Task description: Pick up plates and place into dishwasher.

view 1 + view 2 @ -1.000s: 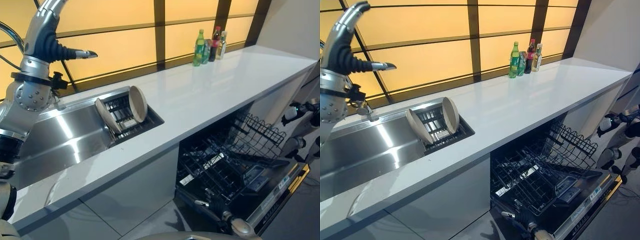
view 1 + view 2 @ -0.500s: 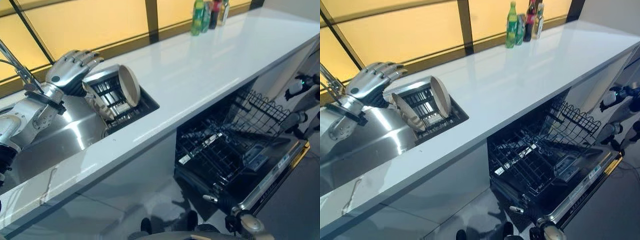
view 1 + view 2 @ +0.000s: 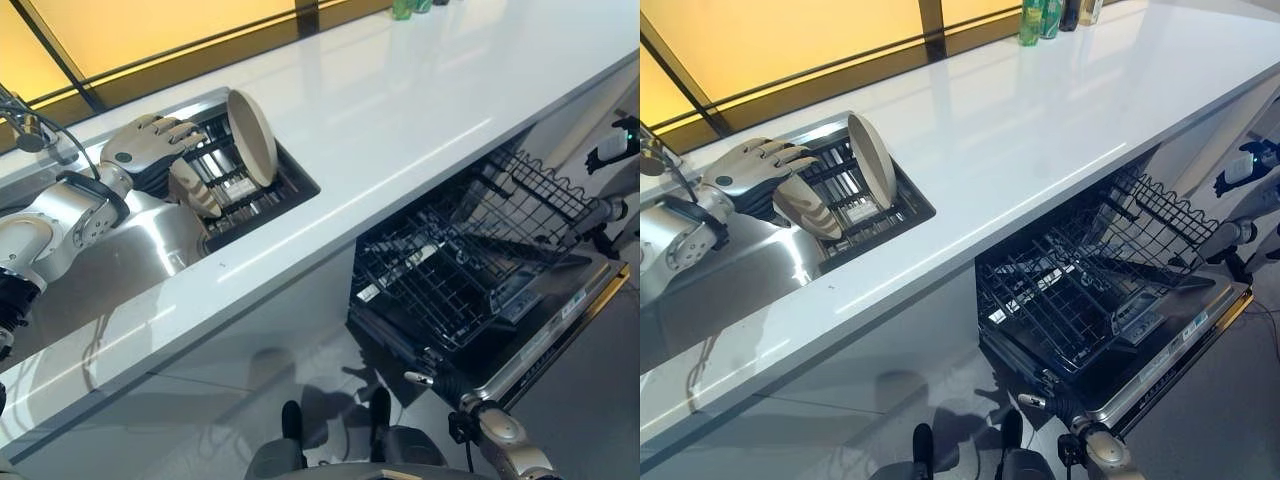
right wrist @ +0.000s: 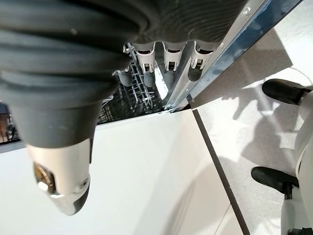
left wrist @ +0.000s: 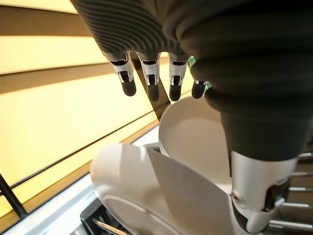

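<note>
the fingers (image 3: 168, 127) of the left hand (image 3: 140, 145) are straight and a little apart, holding nothing; in the left eye view they lie over the rack (image 3: 245, 190) in the sink (image 3: 120, 265), just above the near plate (image 3: 192, 187). the far plate (image 3: 251, 137) stands upright behind it.

in the right eye view the dishwasher (image 3: 1110, 300) is open under the counter (image 3: 1020, 130), well apart from the plates.

in the left wrist view the thumb (image 5: 257, 196) is on one side of the near plate and the fingers are above it, not touching.

in the right wrist view the right hand (image 4: 164, 63) hangs by the dishwasher edge with relaxed fingers.

to do this step well, the hand should probably lower until the rim sits between thumb and fingers, then close firmly and lift straight up, clear of the far plate.
</note>
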Controlling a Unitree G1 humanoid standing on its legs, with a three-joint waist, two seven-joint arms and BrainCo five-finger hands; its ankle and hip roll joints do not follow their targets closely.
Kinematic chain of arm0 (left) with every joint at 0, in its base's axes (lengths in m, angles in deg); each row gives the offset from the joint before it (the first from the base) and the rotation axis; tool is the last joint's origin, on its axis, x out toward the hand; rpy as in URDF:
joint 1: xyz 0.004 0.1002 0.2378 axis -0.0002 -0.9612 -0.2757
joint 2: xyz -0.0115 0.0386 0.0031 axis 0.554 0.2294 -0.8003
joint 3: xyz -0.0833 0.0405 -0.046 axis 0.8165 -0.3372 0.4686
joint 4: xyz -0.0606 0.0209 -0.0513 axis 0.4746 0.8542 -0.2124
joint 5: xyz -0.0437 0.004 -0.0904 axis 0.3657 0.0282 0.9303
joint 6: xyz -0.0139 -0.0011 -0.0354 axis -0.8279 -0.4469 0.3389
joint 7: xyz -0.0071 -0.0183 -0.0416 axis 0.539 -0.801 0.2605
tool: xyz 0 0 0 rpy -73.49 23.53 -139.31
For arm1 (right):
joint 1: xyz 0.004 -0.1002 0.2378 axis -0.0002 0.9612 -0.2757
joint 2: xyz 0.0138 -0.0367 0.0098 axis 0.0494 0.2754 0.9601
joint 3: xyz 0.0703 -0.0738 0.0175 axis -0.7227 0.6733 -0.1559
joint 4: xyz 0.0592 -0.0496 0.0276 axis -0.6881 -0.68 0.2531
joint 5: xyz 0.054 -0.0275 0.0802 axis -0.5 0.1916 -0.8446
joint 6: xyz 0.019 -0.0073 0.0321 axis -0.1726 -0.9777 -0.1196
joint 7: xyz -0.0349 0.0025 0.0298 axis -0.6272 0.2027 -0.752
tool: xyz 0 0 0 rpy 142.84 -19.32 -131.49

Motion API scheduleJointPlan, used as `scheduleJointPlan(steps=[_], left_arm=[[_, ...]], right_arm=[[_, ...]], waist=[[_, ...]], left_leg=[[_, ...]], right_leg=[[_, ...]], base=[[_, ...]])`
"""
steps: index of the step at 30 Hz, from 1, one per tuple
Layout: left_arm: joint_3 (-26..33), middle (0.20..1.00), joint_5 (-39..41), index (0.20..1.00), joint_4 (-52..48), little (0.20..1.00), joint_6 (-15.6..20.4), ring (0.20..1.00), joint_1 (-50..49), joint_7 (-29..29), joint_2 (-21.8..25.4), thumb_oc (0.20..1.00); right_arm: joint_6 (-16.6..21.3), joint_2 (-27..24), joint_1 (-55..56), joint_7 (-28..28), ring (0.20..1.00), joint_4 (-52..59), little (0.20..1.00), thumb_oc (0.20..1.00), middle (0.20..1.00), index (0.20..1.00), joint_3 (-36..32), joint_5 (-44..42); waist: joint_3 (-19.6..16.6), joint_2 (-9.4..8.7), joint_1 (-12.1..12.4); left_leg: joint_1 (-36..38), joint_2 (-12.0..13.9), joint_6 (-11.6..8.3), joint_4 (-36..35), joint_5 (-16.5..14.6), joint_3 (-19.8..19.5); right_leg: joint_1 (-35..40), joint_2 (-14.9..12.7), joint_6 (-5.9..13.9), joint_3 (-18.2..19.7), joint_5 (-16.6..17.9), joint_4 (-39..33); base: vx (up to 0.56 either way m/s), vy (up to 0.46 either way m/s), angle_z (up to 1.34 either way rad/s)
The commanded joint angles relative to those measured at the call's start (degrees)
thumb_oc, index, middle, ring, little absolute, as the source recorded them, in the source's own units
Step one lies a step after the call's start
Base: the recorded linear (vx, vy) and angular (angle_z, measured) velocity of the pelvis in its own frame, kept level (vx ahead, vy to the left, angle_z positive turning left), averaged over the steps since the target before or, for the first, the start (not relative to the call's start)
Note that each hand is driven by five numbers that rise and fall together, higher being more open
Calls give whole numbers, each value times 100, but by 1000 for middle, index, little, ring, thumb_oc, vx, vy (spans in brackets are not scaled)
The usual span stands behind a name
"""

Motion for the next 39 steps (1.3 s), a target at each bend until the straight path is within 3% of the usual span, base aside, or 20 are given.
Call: scheduleJointPlan(steps=[1, 7, 18, 23, 29, 30, 32, 36, 39], left_arm=[[-111, 1000, -146, 1000, 236, 1000, -216, 1000, 944, -152, 345, 1000], [-517, 1000, -482, 1000, 654, 1000, -241, 1000, 1369, -361, 132, 1000], [-857, 1000, -1208, 1000, 2016, 1000, -723, 1000, 1724, -1784, -344, 1000], [-869, 1000, -1618, 1000, 2256, 1000, -929, 1000, 1643, -2173, -440, 1000], [-885, 1000, -2255, 1000, 2430, 1000, -1100, 1000, 1683, -1966, -620, 1000], [-908, 561, -2295, 561, 2464, 561, -1118, 561, 1719, -1959, -648, 561], [-906, 200, -2333, 200, 2525, 200, -1111, 200, 1726, -1898, -681, 200], [-893, 200, -2061, 200, 2551, 200, -1293, 200, 1682, -1967, -696, 200], [-808, 200, -1770, 200, 2548, 200, -1211, 200, 1649, -1417, -696, 200]], right_arm=[[320, -249, -387, -6, 1000, 354, 1000, 1000, 1000, 1000, -76, -206], [308, -265, -516, -40, 1000, 327, 1000, 1000, 1000, 1000, -73, -321], [280, -280, -715, -195, 1000, 318, 1000, 1000, 1000, 1000, -149, -536], [296, -280, -756, -196, 1000, 281, 1000, 1000, 1000, 1000, -160, -573], [337, -251, -872, -306, 1000, 274, 1000, 1000, 1000, 1000, -135, -688], [367, -247, -883, -333, 1000, 267, 1000, 1000, 1000, 1000, -145, -735], [373, -247, -900, -358, 1000, 267, 1000, 1000, 1000, 1000, -161, -788], [401, -253, -927, -451, 1000, 235, 1000, 1000, 1000, 1000, -216, -844], [391, -252, -888, -407, 1000, 258, 1000, 1000, 1000, 1000, -266, -940]], waist=[[378, 100, -110], [484, 24, -164], [680, -117, -282], [716, -121, -302], [728, -116, -314], [726, -121, -314], [723, -130, -313], [697, -137, -310], [625, -122, -315]], left_leg=[[-173, -192, 83, 54, -517, 289], [-239, -184, 82, 54, -507, 327], [-404, -171, 88, 54, -465, 406], [-423, -180, 87, 54, -463, 403], [-460, -178, 77, 54, -460, 409], [-468, -176, 74, 54, -460, 413], [-483, -175, 70, 54, -459, 412], [-484, -183, 66, 54, -465, 394], [-419, -190, 70, 54, -485, 391]], right_leg=[[21, -336, 725, 290, -520, 26], [-71, -317, 727, 313, -482, 26], [-307, -264, 742, 398, -383, 26], [-337, -265, 741, 378, -372, 26], [-370, -269, 725, 351, -381, 26], [-380, -271, 726, 345, -380, 26], [-394, -271, 726, 343, -379, 26], [-404, -262, 728, 337, -379, 26], [-338, -259, 718, 322, -410, 26]], base=[[-32, 7, 0], [-18, 1, 0], [-28, -4, -2], [-18, 0, -4], [0, 0, 0], [0, 0, 0], [-16, -8, 0], [0, 0, 0], [0, 0, 0]])
